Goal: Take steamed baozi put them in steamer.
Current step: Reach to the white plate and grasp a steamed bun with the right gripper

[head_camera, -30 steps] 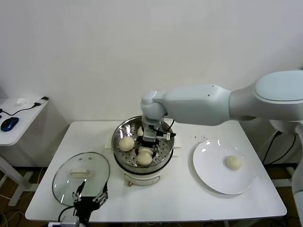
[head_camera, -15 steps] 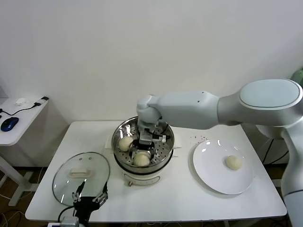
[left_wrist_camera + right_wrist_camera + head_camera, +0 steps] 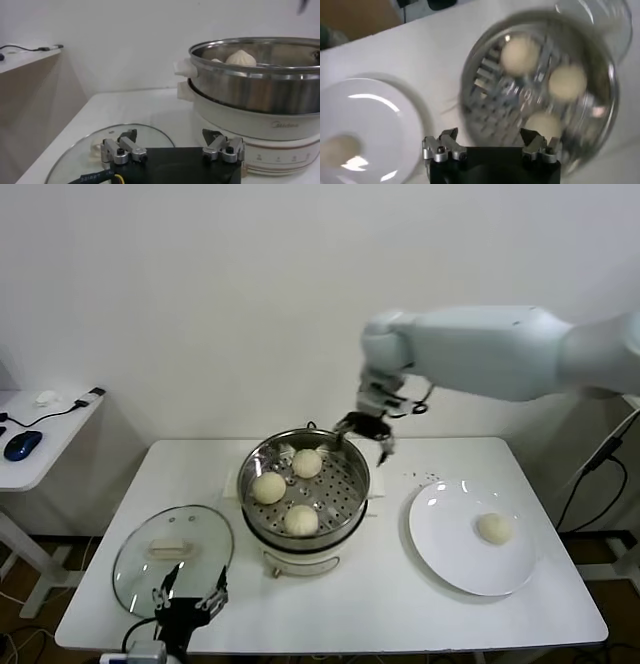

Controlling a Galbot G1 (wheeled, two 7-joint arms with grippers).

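The steamer stands mid-table with three steamed baozi in its basket: one at the back, one at the left, one at the front. A fourth baozi lies on the white plate. My right gripper hangs open and empty above the steamer's far right rim. Its wrist view looks down past the gripper onto the steamer, its baozi and the plate. My left gripper stays open at the table's front left, over the lid's near edge.
A glass lid with a white handle lies flat at the table's front left, just before the left gripper. A side desk with a mouse stands at far left. The wall is close behind the table.
The right gripper opened inside the steamer, left a third baozi at the front of the basket, then rose up and to the right out of the pot. The left arm has not moved.
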